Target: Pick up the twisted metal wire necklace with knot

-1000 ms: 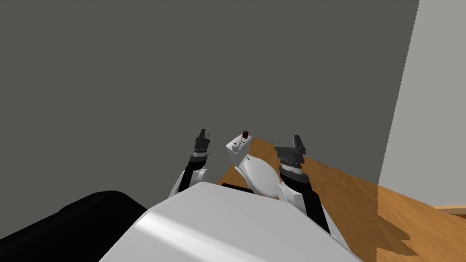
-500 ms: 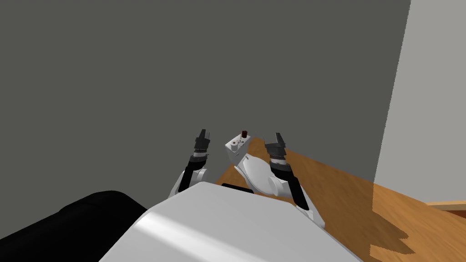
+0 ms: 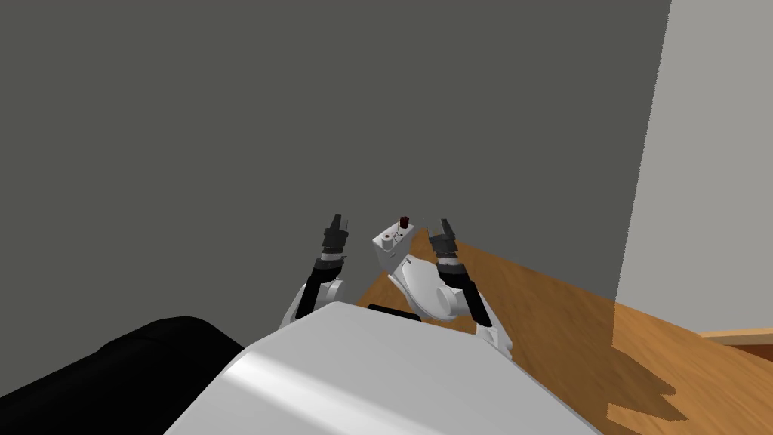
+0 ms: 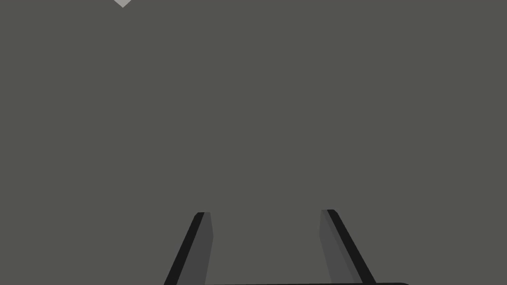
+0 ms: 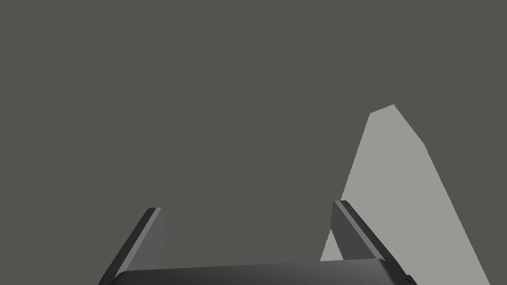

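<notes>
Left of the frame's centre, we are holding our left gripper (image 3: 337, 220) toward the dark grey wall (image 3: 302, 113), fingers spread, gripping nothing. Right of centre, our right gripper (image 3: 445, 226) is likewise gaping empty, facing the same wall. We cannot tell where the necklace is lying.

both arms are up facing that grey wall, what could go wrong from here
1. The left gripper and the right gripper are both open, hold nothing and point straight at the dark grey wall. How near it is cannot be told, so reaching or driving forward could jam them into it.
2. The black area at the robot's lower left is part of its own body and hides what is behind it, so turning that way would likely be blind.
</notes>
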You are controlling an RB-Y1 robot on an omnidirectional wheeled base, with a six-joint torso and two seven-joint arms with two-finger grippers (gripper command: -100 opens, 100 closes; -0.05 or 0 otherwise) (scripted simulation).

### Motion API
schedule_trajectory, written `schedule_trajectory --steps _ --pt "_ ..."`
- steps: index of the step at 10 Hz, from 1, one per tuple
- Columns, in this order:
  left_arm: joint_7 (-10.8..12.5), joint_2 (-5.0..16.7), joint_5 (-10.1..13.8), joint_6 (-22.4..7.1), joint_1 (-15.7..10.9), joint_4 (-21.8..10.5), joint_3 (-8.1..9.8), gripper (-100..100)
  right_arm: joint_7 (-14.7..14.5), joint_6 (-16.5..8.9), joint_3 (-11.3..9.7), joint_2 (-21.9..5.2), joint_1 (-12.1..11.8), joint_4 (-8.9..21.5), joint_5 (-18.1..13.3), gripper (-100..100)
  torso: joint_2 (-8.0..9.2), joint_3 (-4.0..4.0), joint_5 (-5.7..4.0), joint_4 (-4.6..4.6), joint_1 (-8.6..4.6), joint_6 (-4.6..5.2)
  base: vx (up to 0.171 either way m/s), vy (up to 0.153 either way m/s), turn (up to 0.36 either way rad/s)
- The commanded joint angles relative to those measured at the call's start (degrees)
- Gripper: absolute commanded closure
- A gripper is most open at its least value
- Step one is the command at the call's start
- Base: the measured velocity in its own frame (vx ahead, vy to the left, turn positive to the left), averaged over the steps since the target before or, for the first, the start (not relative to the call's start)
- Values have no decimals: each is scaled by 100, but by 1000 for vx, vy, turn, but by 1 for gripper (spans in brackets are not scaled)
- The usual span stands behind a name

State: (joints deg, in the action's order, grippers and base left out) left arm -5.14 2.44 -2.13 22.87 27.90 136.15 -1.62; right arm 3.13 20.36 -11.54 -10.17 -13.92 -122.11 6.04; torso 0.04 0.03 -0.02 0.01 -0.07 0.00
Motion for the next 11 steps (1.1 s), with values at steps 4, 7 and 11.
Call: schedule_trajectory --steps 4,7,11 --pt "0 0 0 0 0 0 0 0 -274 -309 -529 -202 663 739 88 -100 3 1 -1 0 -3 1 -27 -34 4" --pt "0 0 0 0 0 0 0 0 -425 -540 -829 -293 1091 1187 129 -100 2 2 -1 1 -4 1 -24 -34 16" --pt "0 0 0 0 0 0 0 0 -628 -902 -1255 -438 1703 1820 181 -100 -2 -1 0 -1 0 1 -15 -27 40"
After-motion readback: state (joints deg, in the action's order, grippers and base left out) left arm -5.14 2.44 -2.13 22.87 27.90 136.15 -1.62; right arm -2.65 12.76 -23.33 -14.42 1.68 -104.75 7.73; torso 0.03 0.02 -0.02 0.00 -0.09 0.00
